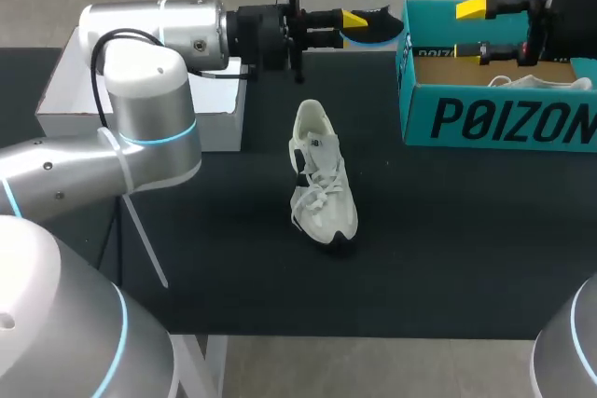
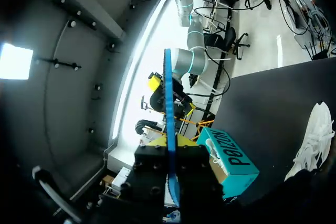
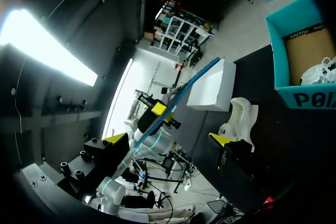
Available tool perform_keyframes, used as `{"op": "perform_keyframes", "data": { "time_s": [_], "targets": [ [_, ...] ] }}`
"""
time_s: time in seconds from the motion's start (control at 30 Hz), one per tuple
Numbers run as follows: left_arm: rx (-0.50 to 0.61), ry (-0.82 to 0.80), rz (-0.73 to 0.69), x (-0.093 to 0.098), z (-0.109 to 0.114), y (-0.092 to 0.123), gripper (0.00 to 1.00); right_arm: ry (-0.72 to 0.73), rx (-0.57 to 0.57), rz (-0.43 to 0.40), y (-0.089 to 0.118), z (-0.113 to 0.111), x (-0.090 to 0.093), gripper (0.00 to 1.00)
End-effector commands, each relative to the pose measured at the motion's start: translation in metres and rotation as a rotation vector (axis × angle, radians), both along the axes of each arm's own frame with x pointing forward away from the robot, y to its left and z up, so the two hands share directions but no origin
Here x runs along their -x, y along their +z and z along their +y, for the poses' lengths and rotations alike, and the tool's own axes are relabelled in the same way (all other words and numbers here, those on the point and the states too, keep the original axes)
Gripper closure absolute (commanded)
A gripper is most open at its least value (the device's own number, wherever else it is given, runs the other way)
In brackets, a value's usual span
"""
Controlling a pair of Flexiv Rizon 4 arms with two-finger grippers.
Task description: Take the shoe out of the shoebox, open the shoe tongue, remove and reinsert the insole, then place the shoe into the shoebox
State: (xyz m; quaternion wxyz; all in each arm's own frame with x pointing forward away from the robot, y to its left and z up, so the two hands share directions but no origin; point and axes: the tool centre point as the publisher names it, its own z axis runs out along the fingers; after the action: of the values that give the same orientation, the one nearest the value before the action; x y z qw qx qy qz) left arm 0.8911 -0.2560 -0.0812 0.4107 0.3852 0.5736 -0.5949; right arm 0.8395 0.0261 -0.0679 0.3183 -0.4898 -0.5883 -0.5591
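**Insole gripped in my left jaws, shoe on the tabletop**

My left jaws point(image 1: 359, 20) point(image 2: 169, 143) are closed on the blue insole point(image 1: 378, 33) point(image 2: 167, 93) point(image 3: 178, 93). They pinch it by one long edge, near the middle, and the rest of it sticks out ahead of the yellow tips, clear of the tabletop point(image 1: 448, 249).

My right jaws point(image 1: 466, 28) point(image 3: 168, 140) face the left pair with their fingers spread wide and nothing between them. The insole's free edge is ahead of them and not touching.

The teal shoebox point(image 1: 494, 118) point(image 2: 231, 156) point(image 3: 275, 40) stands open below my right jaws, with a second white shoe point(image 1: 541, 81) point(image 3: 320, 72) lying inside it.

The white shoe point(image 1: 322, 174) point(image 2: 315, 140) point(image 3: 241, 116) stands upright on its sole, below both jaws and well apart from them, outside the shoebox.

A shallow white box point(image 1: 65, 90) point(image 3: 210, 90) lies behind my left jaws, beneath that arm.
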Motion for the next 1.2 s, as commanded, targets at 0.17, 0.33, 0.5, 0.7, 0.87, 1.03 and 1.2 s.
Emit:
{"op": "perform_keyframes", "data": {
  "time_s": [0.17,0.33,0.5,0.7,0.87,1.03,1.2],
  "targets": [
    [0.089,-0.129,0.478,-0.012,-0.002,0.013,1.00,-0.002,0.000,0.000,0.000,0.001,0.000,0.00],
    [0.086,-0.125,0.498,-0.012,-0.002,0.014,1.00,-0.002,0.000,0.000,0.000,0.001,0.000,0.00],
    [0.086,-0.125,0.498,-0.012,-0.002,0.014,1.00,-0.002,0.000,0.000,0.000,0.001,0.000,0.00],
    [0.086,-0.100,0.542,-0.014,-0.002,0.015,1.00,-0.002,0.000,0.000,0.000,0.001,0.000,0.00],
    [0.058,-0.139,0.891,-0.016,-0.001,0.021,1.00,-0.002,0.000,0.000,0.000,0.001,0.000,0.00],
    [-0.062,-0.239,1.150,-0.013,0.002,0.022,1.00,-0.002,0.000,0.000,0.000,0.001,0.000,0.00],
    [-0.127,-0.282,1.238,-0.009,0.006,0.023,1.00,-0.002,0.000,0.000,0.000,0.001,0.000,0.00]
  ]
}}
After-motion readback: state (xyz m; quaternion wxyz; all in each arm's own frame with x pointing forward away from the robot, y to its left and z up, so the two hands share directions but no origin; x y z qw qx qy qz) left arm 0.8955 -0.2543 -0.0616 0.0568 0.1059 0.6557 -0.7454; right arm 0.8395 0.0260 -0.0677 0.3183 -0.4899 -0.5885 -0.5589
